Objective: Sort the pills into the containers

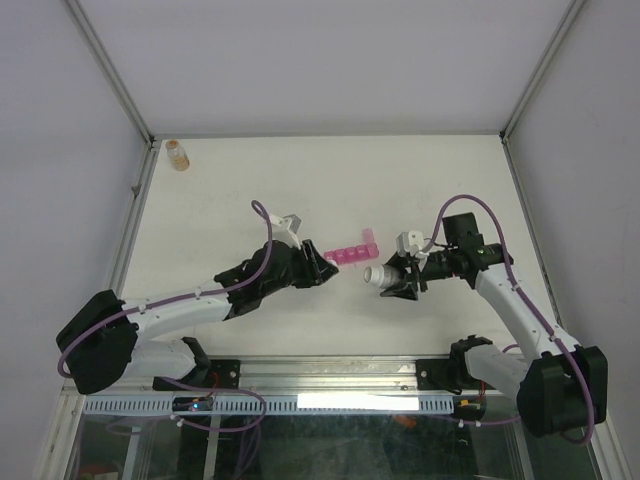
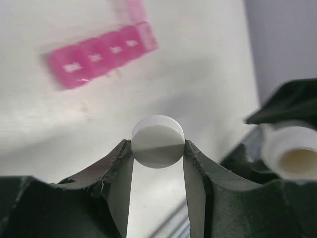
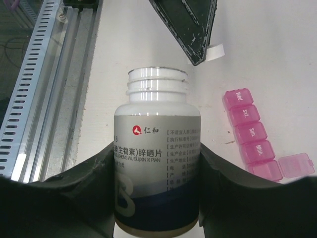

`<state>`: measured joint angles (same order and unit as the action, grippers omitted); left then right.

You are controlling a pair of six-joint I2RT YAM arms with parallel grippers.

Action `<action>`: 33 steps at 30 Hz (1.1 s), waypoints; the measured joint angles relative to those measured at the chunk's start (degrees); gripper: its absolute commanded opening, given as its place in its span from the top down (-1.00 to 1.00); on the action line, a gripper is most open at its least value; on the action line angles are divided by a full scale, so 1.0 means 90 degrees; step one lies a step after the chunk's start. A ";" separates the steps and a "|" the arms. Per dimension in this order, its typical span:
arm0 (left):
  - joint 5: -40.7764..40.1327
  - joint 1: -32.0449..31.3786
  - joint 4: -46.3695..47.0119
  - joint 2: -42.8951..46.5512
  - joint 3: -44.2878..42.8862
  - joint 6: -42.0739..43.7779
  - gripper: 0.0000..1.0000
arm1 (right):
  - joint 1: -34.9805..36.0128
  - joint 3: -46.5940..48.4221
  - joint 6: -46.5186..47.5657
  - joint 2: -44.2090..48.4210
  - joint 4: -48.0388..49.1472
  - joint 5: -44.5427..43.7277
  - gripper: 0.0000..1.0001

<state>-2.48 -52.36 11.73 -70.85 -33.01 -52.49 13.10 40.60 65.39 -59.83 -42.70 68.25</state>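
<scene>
The pink pill organiser (image 1: 350, 253) lies on the table between the arms, its end lid flipped open. It also shows in the left wrist view (image 2: 99, 54) and in the right wrist view (image 3: 247, 131). No pills are visible. My left gripper (image 1: 325, 268) is shut on a round white bottle cap (image 2: 158, 141), held above the table just left of the organiser. My right gripper (image 1: 397, 280) is shut on a white labelled bottle (image 3: 157, 148), which is uncapped and lies sideways with its open mouth (image 2: 297, 161) toward the left gripper.
A small amber bottle (image 1: 178, 154) stands at the table's far left corner. Metal frame posts edge the table. A slotted cable rail (image 3: 34, 89) runs along the near edge.
</scene>
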 measured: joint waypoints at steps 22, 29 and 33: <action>-0.1552 0.1287 -0.1931 -0.0753 0.0090 0.1268 -0.75 | -0.0682 0.3191 -0.8354 0.0102 0.5326 -0.0022 1.00; -0.1479 0.1331 -0.1899 -0.0699 0.0090 0.1326 -0.96 | -0.1173 0.3237 -0.9032 0.0129 0.5714 0.0068 1.00; -0.1229 0.1331 -0.2033 -0.0355 0.0129 0.1503 -0.98 | -0.0950 0.2198 -1.0499 0.0015 0.8371 0.0554 1.00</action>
<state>-13.54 -40.38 -6.57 -74.04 -31.86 -38.96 4.56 60.38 -29.10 -59.70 32.64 73.23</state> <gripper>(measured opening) 0.986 0.545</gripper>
